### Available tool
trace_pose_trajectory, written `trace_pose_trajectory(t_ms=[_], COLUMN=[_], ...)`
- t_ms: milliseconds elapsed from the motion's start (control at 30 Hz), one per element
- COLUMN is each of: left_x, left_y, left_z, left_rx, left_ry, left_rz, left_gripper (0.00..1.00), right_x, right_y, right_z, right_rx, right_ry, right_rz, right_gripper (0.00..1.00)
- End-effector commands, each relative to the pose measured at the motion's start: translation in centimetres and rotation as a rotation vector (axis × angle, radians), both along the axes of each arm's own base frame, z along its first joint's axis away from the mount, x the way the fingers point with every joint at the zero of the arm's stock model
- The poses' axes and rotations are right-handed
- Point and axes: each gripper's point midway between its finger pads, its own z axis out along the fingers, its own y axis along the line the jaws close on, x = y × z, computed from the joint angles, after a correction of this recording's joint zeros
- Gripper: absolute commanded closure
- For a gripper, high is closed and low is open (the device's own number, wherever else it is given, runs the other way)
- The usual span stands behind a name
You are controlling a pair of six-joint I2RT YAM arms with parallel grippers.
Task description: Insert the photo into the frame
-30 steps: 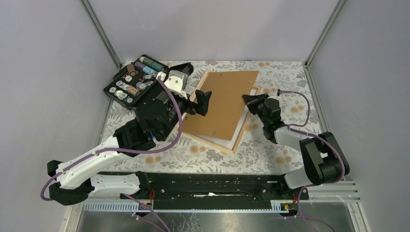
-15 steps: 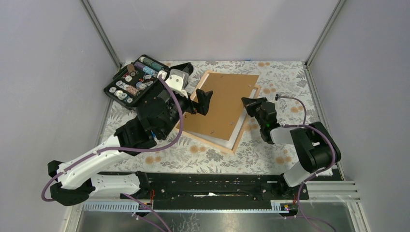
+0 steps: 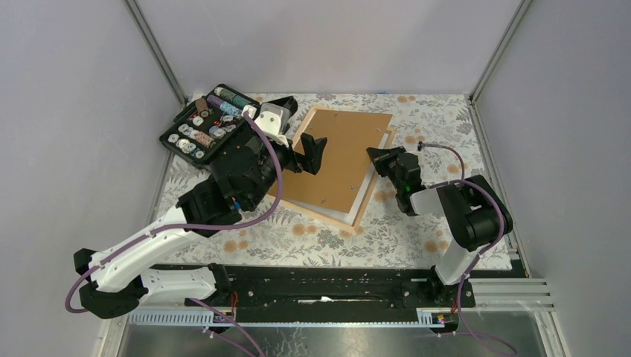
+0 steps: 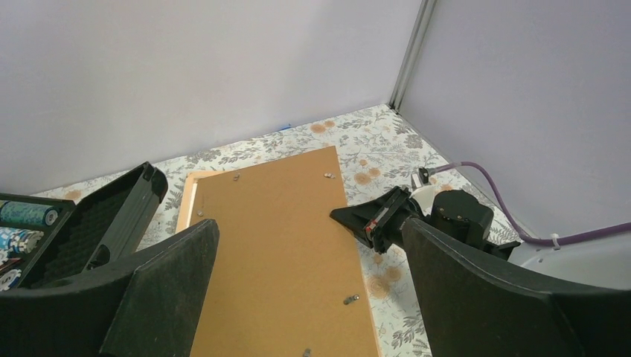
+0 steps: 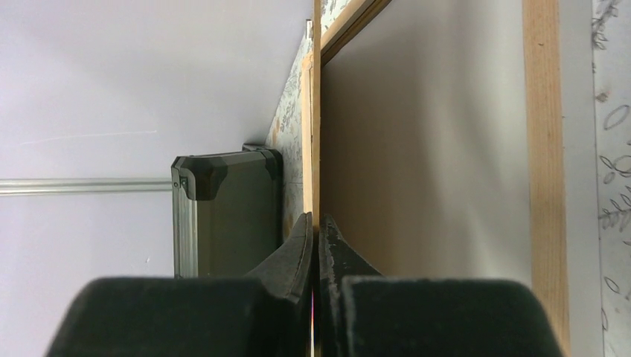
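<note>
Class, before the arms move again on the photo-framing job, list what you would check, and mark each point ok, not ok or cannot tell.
1. Right jaws gripping: ok, shut on the board at its right edge.
2. Left jaws ready: ok, wide open over the board's left edge.
3. Board flat in the frame: not ok, its right edge is raised.
4. Photo in the frame: cannot tell, the board hides it; only a white strip shows beneath.
5. Case off the frame: ok, it stands beside the far left corner.
</note>
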Motion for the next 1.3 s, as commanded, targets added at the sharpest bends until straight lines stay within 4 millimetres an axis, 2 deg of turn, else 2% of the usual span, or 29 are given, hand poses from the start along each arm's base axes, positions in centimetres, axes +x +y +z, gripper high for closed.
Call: trace_pose_trajectory(t_ms=[0, 100, 267, 333, 467, 567, 667, 733, 833, 967, 1100, 1267], left_x=[-0.2, -0.2, -0.3, -0.4, -0.3, -0.3, -0.4, -0.5, -0.5, -0.4, -0.4, -0.5], left_y=[0.0, 0.1, 0.1, 0.2, 0.2, 0.2, 0.1, 0.1, 0.2, 0.0, -0.2, -0.7], left_z=[0.5, 0.6, 0.7, 0.8, 0.7, 0.7, 0.8, 0.8, 0.9, 0.7, 0.4, 0.1], left_rx=[-0.029, -0.032, -0.039, -0.042, -0.041, -0.043, -0.047, -0.05, -0.053, -0.049, -0.044, -0.036], left_ry=[-0.001, -0.001, 0.0, 0.0, 0.001, 0.001, 0.003, 0.004, 0.003, 0.008, 0.012, 0.019], left_rz=[-0.02, -0.019, -0.025, -0.027, -0.024, -0.025, -0.03, -0.034, -0.035, -0.037, -0.039, -0.047], left_gripper=[0.01, 0.01, 0.01, 0.01, 0.01, 0.01, 0.01, 0.01, 0.01, 0.01, 0.01, 0.01], right_x=[0.8, 0.6, 0.1, -0.2, -1.0, -1.5, -2.3, -3.5, -4.6, -6.7, -8.5, -9.9], right_y=[2.0, 2.9, 3.1, 3.0, 2.3, 1.8, 1.3, 0.5, -0.7, -2.1, -1.6, -0.8], right_z=[1.2, 0.2, -1.3, -2.0, -3.3, -4.0, -4.3, -5.0, -4.9, -5.3, -6.3, -6.8], right_rx=[-0.042, -0.108, -0.228, -0.284, -0.425, -0.538, -0.639, -0.705, -0.793, -0.84, -0.774, -0.755], right_ry=[-0.041, 0.0, 0.078, 0.117, 0.205, 0.264, 0.319, 0.382, 0.417, 0.472, 0.508, 0.523], right_rz=[0.104, 0.18, 0.252, 0.278, 0.338, 0.403, 0.48, 0.528, 0.565, 0.57, 0.566, 0.557], right_gripper=[0.99, 0.86, 0.78, 0.72, 0.59, 0.46, 0.38, 0.3, 0.23, 0.21, 0.25, 0.3])
